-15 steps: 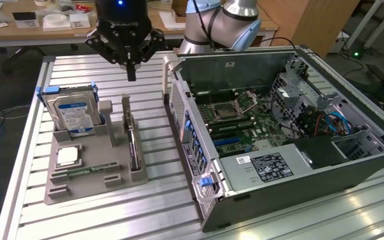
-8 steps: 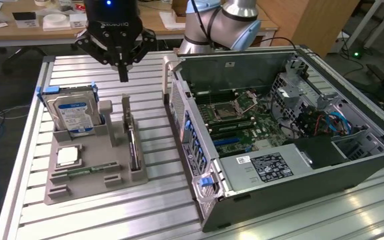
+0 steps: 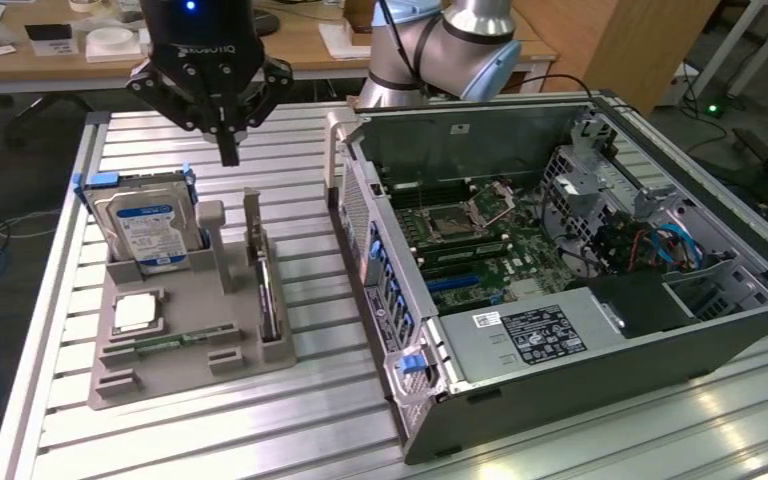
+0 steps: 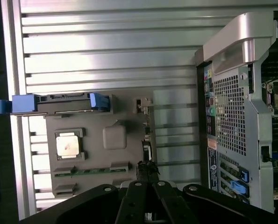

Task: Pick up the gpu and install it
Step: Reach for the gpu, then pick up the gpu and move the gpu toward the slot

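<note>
Broadly, the slatted metal surface (image 3: 197, 420) carries everything; on the exterior view's right lies the open computer case (image 3: 584, 385), its side panel off, with the motherboard (image 3: 471, 235) and a labelled power supply (image 3: 531, 335) exposed inside; behind the case rises the silver and grey arm (image 3: 451, 45); the black gripper (image 3: 231, 150) hangs in the air over the far end of the grey parts tray (image 3: 211, 350), which sits on the exterior view's left, apart from the case; its fingers (image 4: 134, 200) are pressed together into a single point, with no gap visible and nothing between them, and in the exterior view the tip is clear of every part below; the blue-labelled hard drive (image 3: 148, 225) stands upright in the tray's far slot, with blue clips at its sides; the gpu (image 3: 268, 295) stands on its long edge in the narrow slot along the tray's side nearest the case, its silver bracket at the far end, close below the fingertips but not touched; in the wrist view the gpu (image 4: 148, 140) shows edge-on as a thin dark line that meets the tip of the gripper (image 4: 147, 167); a square processor (image 3: 135, 312) lies flat in its pocket in the tray; a narrow green memory stick (image 3: 177, 340) lies just beside it, toward the tray's near end.
</note>
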Robot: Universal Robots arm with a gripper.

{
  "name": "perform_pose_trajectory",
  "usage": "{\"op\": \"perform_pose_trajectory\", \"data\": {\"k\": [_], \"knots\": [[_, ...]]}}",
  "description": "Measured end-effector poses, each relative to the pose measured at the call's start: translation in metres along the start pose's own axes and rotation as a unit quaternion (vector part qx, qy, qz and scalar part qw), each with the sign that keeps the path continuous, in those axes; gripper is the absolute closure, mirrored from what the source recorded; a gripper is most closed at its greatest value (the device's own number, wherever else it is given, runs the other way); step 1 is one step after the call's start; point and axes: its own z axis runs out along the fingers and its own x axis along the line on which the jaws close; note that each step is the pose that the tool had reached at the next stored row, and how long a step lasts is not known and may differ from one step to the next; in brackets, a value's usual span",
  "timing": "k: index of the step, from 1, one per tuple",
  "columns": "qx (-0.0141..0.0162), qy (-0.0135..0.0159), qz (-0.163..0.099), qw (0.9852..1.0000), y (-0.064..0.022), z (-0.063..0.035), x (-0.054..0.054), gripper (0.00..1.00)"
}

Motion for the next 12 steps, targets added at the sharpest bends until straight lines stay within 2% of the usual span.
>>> {"op": "perform_pose_trajectory", "data": {"k": [12], "knots": [[0.0,0.0,0.0,1.0,-0.0001,-0.0001,0.0012,0.89]]}}
